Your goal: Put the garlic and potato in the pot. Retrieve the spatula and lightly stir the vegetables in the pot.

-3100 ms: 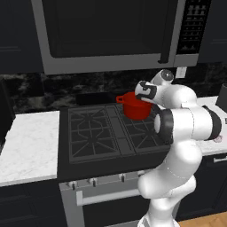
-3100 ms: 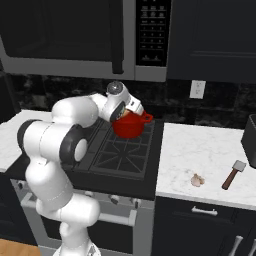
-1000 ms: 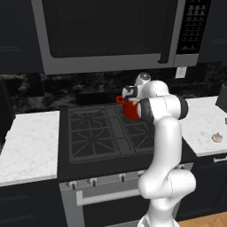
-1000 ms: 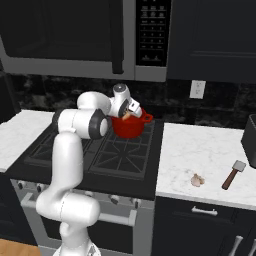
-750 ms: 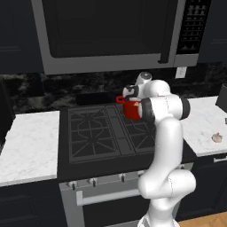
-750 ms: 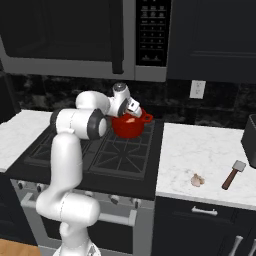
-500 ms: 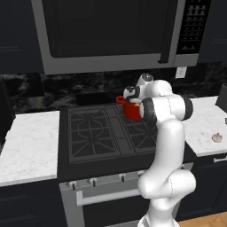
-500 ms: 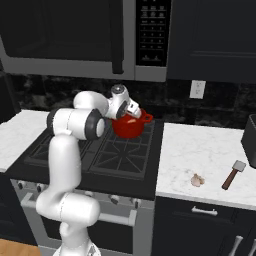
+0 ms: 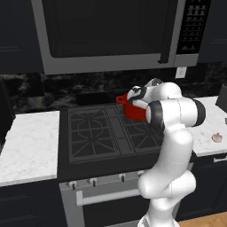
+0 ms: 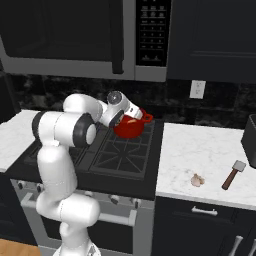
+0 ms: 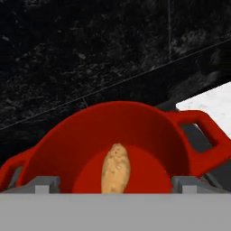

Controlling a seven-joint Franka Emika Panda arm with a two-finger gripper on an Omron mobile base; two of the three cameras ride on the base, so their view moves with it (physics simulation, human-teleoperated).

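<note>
Potato (image 11: pixel 116 168) lies in the red pot (image 11: pixel 135 131) on the stove's back-right burner; gripper (image 11: pixel 110 184) spread wide above it, empty. Next: garlic (image 10: pixel 198 180) on the counter at four o'clock

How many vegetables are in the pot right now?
1: the potato lies on the bottom of the pot. The garlic is on the counter, beside the spatula.
</note>
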